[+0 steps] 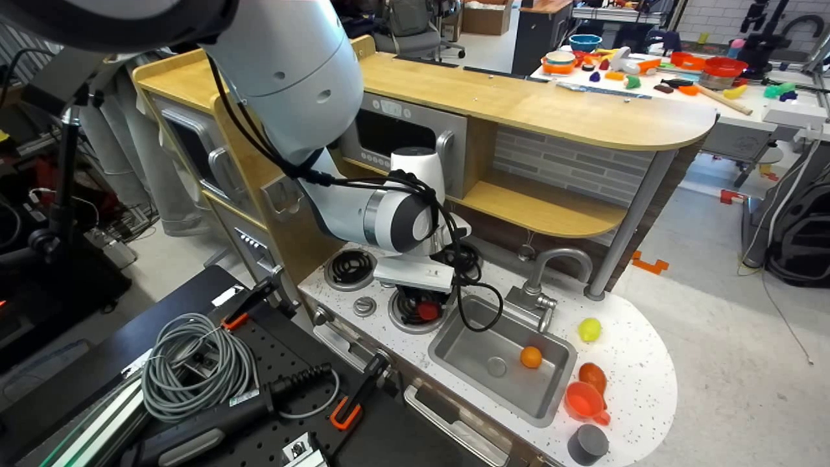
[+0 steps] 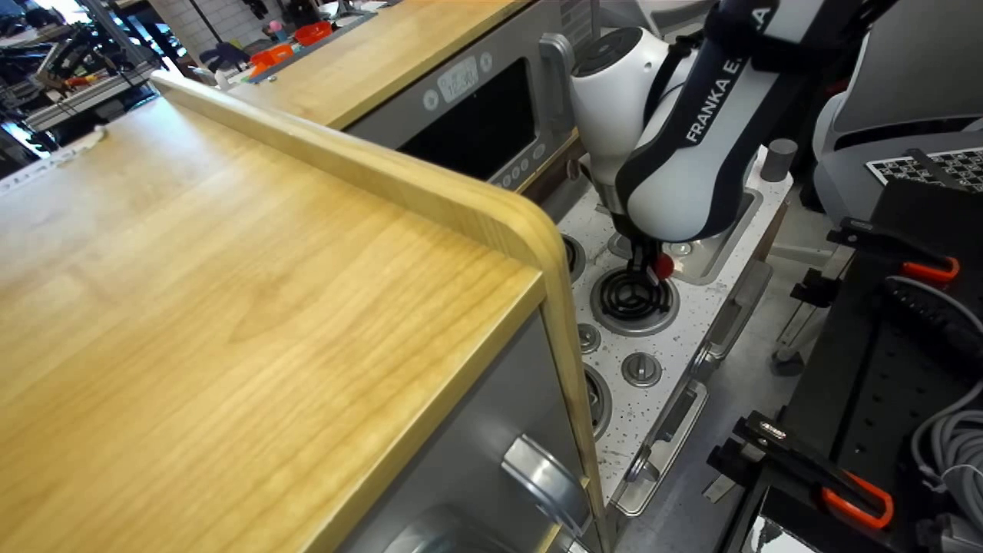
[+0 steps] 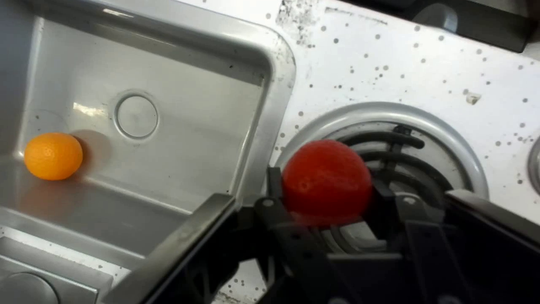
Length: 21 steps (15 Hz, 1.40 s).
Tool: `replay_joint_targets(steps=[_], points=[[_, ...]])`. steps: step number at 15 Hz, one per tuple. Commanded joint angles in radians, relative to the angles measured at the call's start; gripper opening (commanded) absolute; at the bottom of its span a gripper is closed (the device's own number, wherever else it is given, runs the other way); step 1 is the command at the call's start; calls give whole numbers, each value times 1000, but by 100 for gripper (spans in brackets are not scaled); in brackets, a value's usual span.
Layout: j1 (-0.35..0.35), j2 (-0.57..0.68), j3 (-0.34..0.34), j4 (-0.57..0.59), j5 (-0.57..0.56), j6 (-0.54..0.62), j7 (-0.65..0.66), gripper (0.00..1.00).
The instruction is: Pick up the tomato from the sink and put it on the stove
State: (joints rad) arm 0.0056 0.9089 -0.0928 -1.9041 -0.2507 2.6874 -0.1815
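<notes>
Reading your wrist view from left to right, you meet first the orange (image 3: 53, 156), which lies in the left part of the sink (image 3: 190, 109); your task does not name it, so I think you may leave it there. Next, past the sink's right edge, comes your gripper (image 3: 328, 186): its fingers (image 3: 275, 182) are pressed against the tomato (image 3: 327, 179), one on each side, and the hold looks secure in my judgement. The tomato is thus out of the sink, so the picking part is done. It is held over the stove burner (image 3: 398, 157), seemingly more to its sink side, and both exterior views also show it there; whether it already touches the burner, I cannot tell. So, as I judge, the carrying also is almost finished. What is left is to lower the tomato, if there is a gap, to part the fingers and to rise away. Before the release, I would bring it slightly further right, to the burner's middle, because a round thing on the edge could roll off.
</notes>
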Motion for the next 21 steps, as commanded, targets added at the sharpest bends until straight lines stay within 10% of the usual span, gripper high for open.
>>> replay_joint_targets(steps=[1, 8, 9, 14, 21], points=[[-23, 0, 40, 24, 11, -46, -31, 21], [-14, 30, 35, 45, 3, -64, -21, 21], [-12, 31, 35, 44, 1, -66, -22, 69], [-14, 27, 33, 34, 0, -61, -23, 99], [-69, -104, 24, -43, 19, -96, -39, 100]])
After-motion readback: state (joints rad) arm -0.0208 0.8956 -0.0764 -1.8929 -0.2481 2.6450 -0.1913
